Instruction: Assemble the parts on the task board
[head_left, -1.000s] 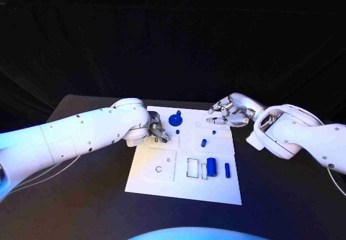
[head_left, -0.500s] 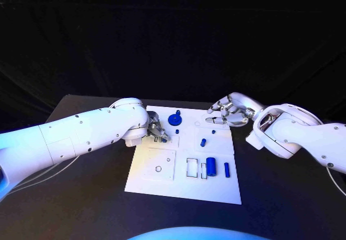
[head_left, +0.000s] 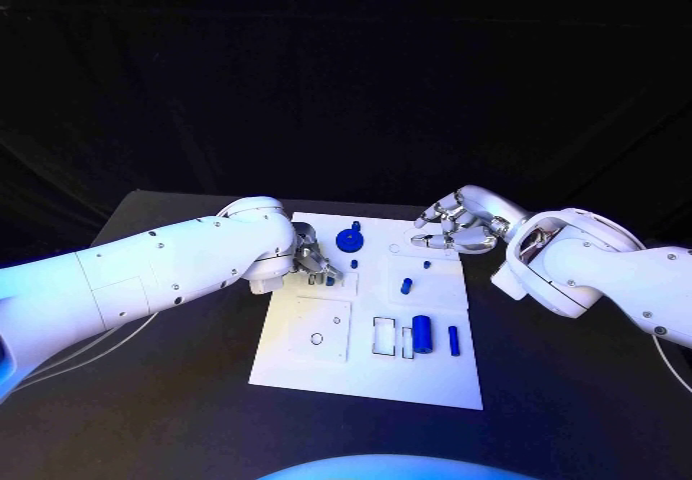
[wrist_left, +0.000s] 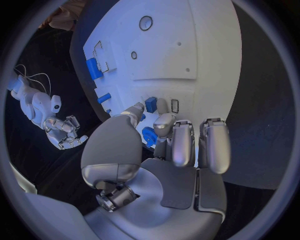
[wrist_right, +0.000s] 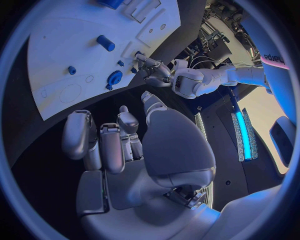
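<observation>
The white task board lies in the middle of the black table. My left hand hovers over its far left part. In the left wrist view nothing sits pinched between the thumb and a finger. Beside the fingertips a small blue piece stands on the board next to a narrow slot. A round blue part sits just beyond the left hand. My right hand hangs over the board's far right corner, fingers loosely bent, holding nothing.
A short blue peg lies mid-board. A thick blue cylinder and a thin blue bar lie near the rectangular slots at the near right. A small ring marks the near left plate. Bare black table surrounds the board.
My left hand has shifted slightly toward the far side of the board. The right hand and the parts on the board have not moved.
</observation>
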